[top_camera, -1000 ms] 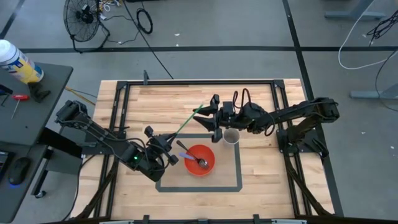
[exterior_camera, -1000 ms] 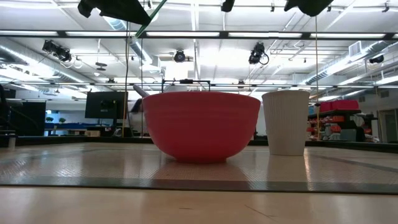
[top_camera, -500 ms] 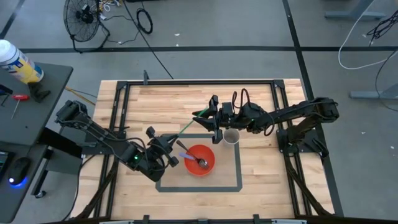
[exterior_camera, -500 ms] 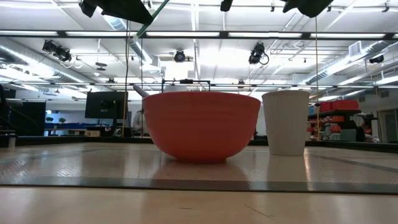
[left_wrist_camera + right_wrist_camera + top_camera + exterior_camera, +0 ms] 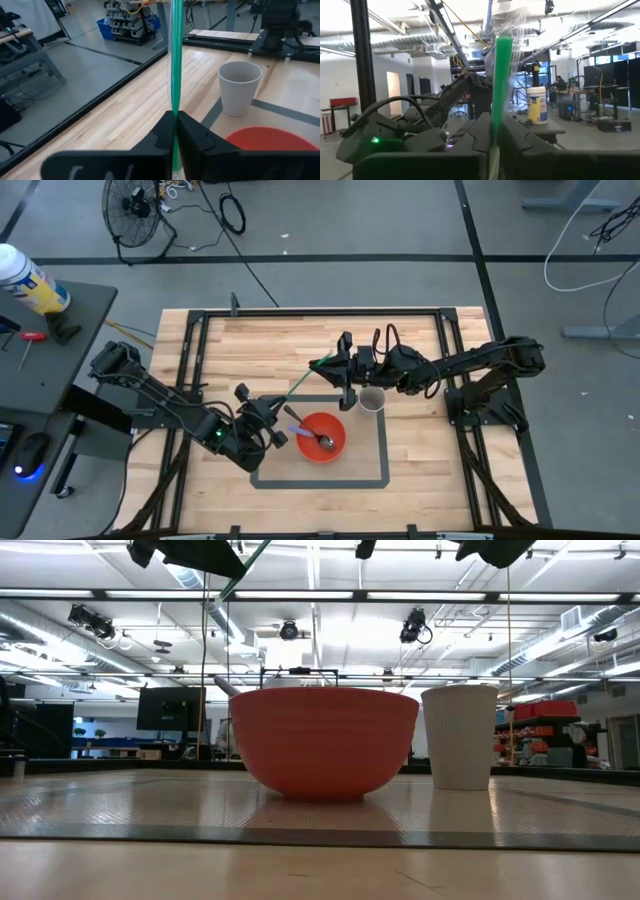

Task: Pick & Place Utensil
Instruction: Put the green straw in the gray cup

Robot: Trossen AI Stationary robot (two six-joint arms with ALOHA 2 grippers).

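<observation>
A long green utensil point(image 5: 297, 387) hangs slanting in the air over the table's middle, held at both ends. My left gripper point(image 5: 268, 418) is shut on its near-left end, and my right gripper point(image 5: 331, 367) is shut on its far-right end. Below it, a red bowl point(image 5: 322, 437) rests on its base inside the taped rectangle and holds a metal spoon point(image 5: 322, 441) and a purple-handled utensil point(image 5: 297, 422). A white ribbed cup point(image 5: 371, 399) stands upright just to the bowl's far right. The low view shows the bowl point(image 5: 323, 745) and the cup point(image 5: 459, 736), with both arms only as dark shapes at the top. My left gripper pinches the green utensil's handle point(image 5: 175, 107) between its two fingers, which lie along it. The handle runs on past the fingertips, up and away toward the other arm, clear of the table. My right gripper pinches the utensil's other end point(image 5: 499, 107) between its two fingers, coming level from the table's right. The green shaft stands out beyond the fingertips toward my left arm, clear of the table.
A black tape rectangle point(image 5: 385, 470) frames the bowl and cup. A black metal frame point(image 5: 320, 312) runs round the wooden table. Bare wood lies on the near right point(image 5: 430, 480) and the far left point(image 5: 250, 345).
My right gripper's fingers have closed in on the green utensil's far-right end and taken hold of it. The utensil, the left gripper, the bowl and the cup have stayed where they were.
</observation>
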